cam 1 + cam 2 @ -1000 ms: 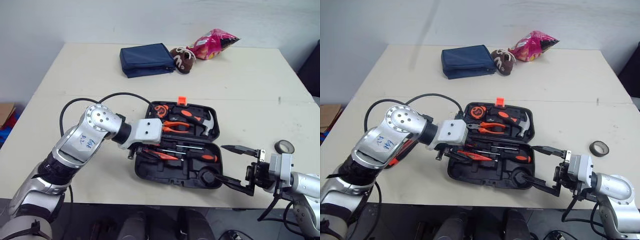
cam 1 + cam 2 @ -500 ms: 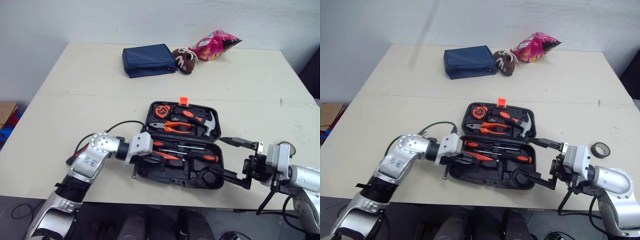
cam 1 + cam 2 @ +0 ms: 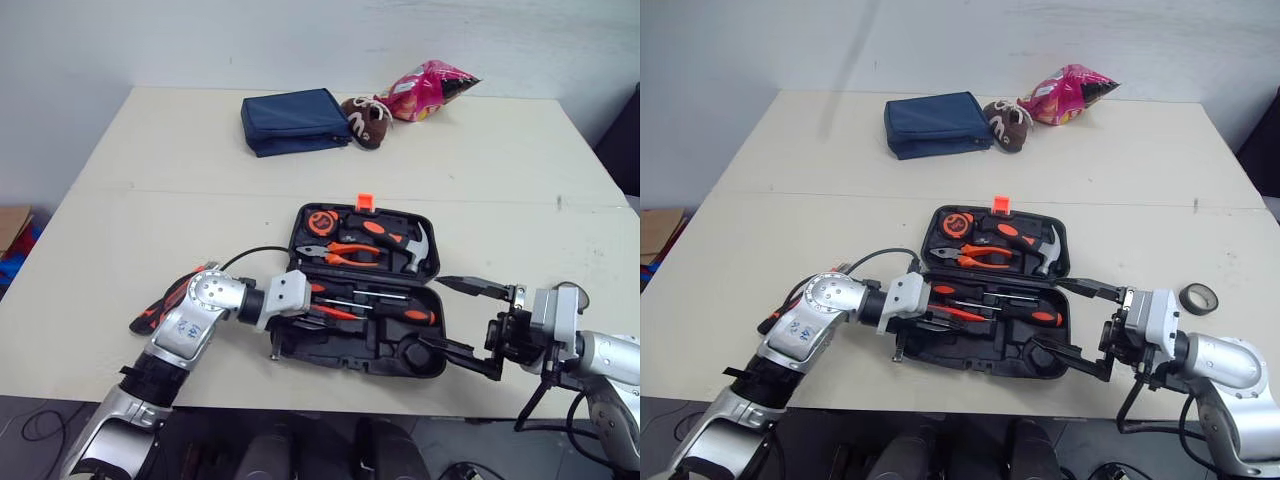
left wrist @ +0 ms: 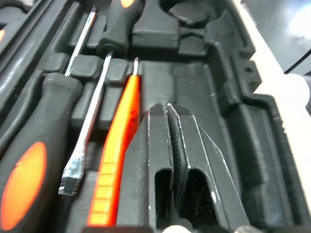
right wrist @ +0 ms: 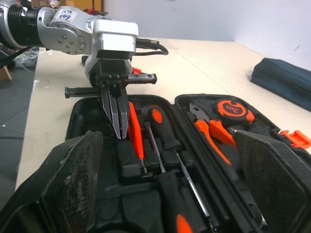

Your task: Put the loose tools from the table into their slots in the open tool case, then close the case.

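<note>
Over the near half of the open black plastic tool case [image 3: 350,350], the left gripper [image 4: 165,107] points down with its two black fingers pressed together and nothing between them. Its own wrist view puts the tips just beside a slim orange-shafted tool [image 4: 119,145] seated in the moulded tray, with a flat-bladed steel screwdriver [image 4: 95,111] alongside; whether the tips touch the tray I cannot tell. Seen from the right wrist, that same gripper hangs upright at the case's left end. At the case's right end the right gripper [image 3: 432,312] is spread wide and empty, one finger over the near corner, the other by the hinge line. The lid half holds a round orange tape measure [image 3: 322,220], orange-handled pliers [image 3: 345,252] and a steel-headed hammer [image 3: 395,238]. Left of the left arm, a loose black-and-orange-handled tool [image 3: 155,308] lies on the beige table [image 3: 150,200], outside the case. The right eye view shows a dark tape roll [image 3: 1198,296] beside the right wrist.
</note>
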Tool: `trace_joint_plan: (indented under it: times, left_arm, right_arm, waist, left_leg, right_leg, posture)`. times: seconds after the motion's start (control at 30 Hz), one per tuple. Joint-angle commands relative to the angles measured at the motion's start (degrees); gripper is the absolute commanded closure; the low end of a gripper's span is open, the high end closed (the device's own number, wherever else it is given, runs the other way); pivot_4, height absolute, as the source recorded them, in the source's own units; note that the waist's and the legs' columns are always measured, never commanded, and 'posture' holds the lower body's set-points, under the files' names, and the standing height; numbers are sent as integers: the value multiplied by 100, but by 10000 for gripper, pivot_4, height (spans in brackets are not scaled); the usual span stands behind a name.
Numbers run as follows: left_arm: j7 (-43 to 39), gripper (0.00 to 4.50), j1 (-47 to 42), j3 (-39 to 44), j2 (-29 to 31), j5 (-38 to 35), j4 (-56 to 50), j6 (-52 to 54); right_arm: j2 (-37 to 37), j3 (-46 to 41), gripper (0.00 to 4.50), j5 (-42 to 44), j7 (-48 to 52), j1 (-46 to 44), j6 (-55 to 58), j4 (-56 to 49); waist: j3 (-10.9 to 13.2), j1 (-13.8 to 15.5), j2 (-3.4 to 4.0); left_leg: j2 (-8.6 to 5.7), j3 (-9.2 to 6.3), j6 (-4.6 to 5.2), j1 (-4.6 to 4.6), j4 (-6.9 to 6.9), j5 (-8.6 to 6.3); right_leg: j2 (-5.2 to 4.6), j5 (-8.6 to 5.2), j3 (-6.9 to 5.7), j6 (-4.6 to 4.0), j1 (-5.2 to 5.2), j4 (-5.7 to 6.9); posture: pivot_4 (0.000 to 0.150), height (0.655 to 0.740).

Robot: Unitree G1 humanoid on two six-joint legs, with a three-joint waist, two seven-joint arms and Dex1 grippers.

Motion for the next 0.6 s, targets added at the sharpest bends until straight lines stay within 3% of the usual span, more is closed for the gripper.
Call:
trace_joint_plan:
  times: [0.03,0.33,0.6]
  left_arm:
    - [158,44251,-47,131,-5,-10,-150,11]
    - [530,44251,-190,-30,-43,401,117,236]
    - [345,44251,-128,-435,119,573,1,675]
  right_arm:
    - [-10,-215,0,84,110,29,-199,36]
    - [9,-150,0,53,153,78,-305,116]
    - [36,-177,0,54,105,215,-310,34]
  waist:
    - [0,-4,0]
    - [0,1,0]
    - [-1,-4,2]
  left_leg:
    - [-1,0,1,0,0,0]
    - [-1,0,0,2,-2,0]
    - [1,-1,-2,6,-3,-2]
  right_leg:
    - [0,0,0,0,0,1]
    - [1,0,0,0,1,-1]
    - [-2,0,0,0,4,-2]
  posture:
    - [1500,7400]
    - [1500,7400]
    - [1500,7400]
